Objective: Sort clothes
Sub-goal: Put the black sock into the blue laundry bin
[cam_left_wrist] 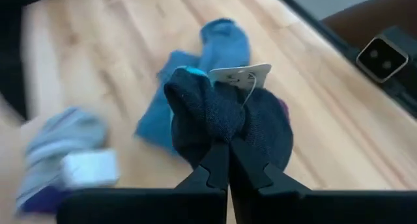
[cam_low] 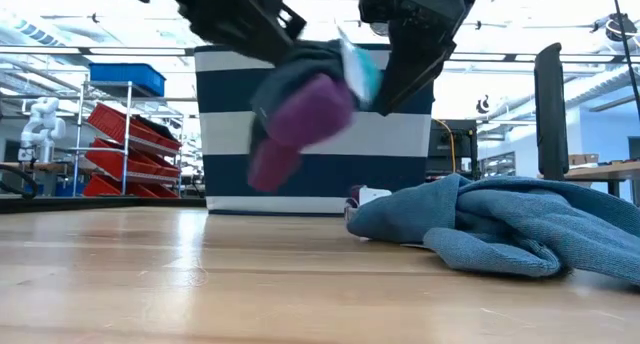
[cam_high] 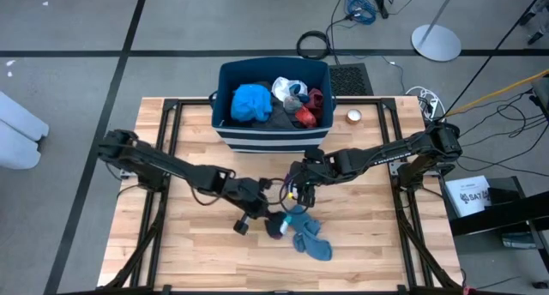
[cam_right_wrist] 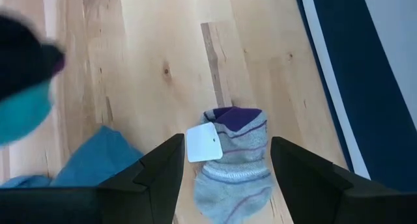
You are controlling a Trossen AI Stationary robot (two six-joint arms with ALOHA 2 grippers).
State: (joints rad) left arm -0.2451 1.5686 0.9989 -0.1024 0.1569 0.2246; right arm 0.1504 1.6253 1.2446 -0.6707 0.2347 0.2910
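My left gripper (cam_high: 268, 218) is shut on a dark navy sock (cam_left_wrist: 221, 113) with a purple toe (cam_low: 305, 109) and a white tag, held above the table's middle. My right gripper (cam_right_wrist: 226, 142) is open and empty, right above a grey-and-purple striped sock (cam_right_wrist: 234, 162) with a white tag that lies flat on the table. Blue socks (cam_high: 310, 237) lie in a heap on the table near both grippers, toward the near edge. They also show in the low view (cam_low: 500, 229). My left gripper pinches a bunched fold of the dark sock (cam_left_wrist: 225, 136) between its two fingers. The fingers slant down from the table's left. The sock hangs below them, purple toe end (cam_low: 270, 164) lowest, clear of the table.
The dark blue bin with white stripes (cam_high: 225, 134) stands at the table's far edge, holding bright blue, white, red and dark clothes. A small round object (cam_high: 353, 117) lies to its right. Bare wood lies to the left and along the near edge.
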